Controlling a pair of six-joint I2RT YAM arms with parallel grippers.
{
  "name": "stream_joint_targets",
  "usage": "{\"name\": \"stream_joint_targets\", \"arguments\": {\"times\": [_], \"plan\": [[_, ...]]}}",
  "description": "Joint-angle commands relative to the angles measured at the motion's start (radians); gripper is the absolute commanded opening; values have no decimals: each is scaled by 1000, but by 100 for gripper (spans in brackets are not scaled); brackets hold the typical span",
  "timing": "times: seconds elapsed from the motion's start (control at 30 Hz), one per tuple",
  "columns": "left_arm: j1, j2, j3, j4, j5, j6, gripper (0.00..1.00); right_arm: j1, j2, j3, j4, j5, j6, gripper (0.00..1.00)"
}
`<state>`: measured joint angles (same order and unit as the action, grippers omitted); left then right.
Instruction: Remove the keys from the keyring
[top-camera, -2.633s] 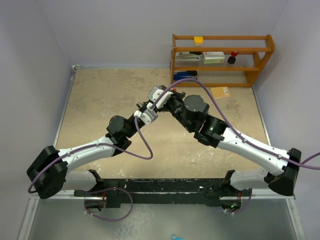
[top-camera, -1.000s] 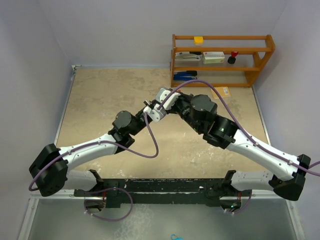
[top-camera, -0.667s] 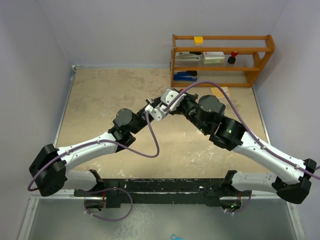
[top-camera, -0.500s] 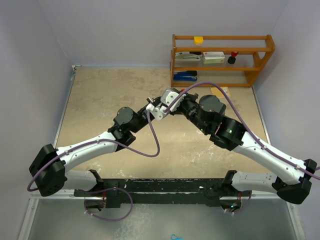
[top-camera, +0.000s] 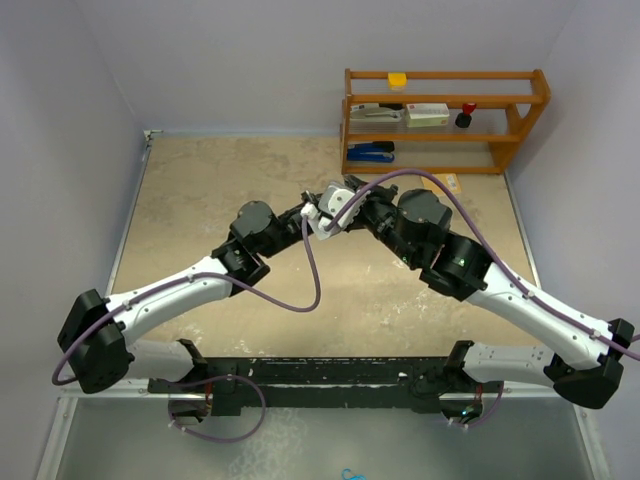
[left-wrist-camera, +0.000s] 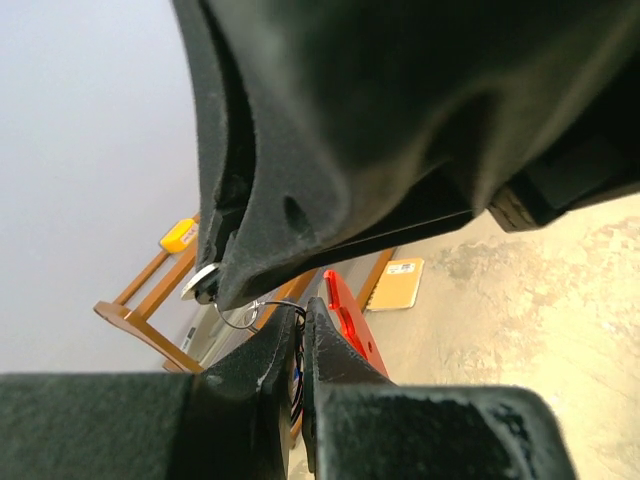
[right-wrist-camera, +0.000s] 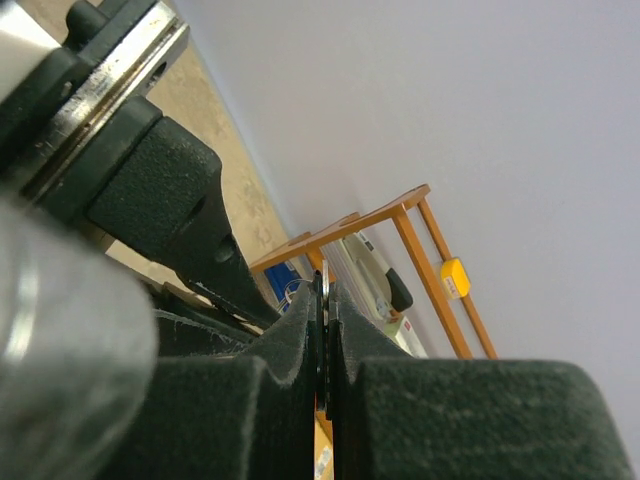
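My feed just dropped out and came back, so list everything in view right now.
keyring: one, red strip with thin wire loop, held between both grippers
keys: count unclear, thin metal edge, in right fingers
shelf: one, wooden, table's far right
yellow block: one, shelf top
blue stapler: one, shelf bottom
card: one, tan, table beside shelf
table: one, tan
left gripper: black, shut on keyring
right gripper: black, shut on keys
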<state>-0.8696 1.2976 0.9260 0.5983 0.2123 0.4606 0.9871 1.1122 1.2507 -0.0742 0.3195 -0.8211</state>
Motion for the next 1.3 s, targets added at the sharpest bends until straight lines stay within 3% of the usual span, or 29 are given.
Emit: {"name": "stream_joint_targets", "arguments": {"times": [0.0,0.9,1.27], "plan": [[0,13,-11,-332,130,27,0,24,-35,103,254,-91,-64,0],[0,-162,62,-784,619,257,0,24,-93,41,290,-113,-79,0],[0,-243,55,-772,679,277,0,23,-95,7,294,-113,-65,0]]}}
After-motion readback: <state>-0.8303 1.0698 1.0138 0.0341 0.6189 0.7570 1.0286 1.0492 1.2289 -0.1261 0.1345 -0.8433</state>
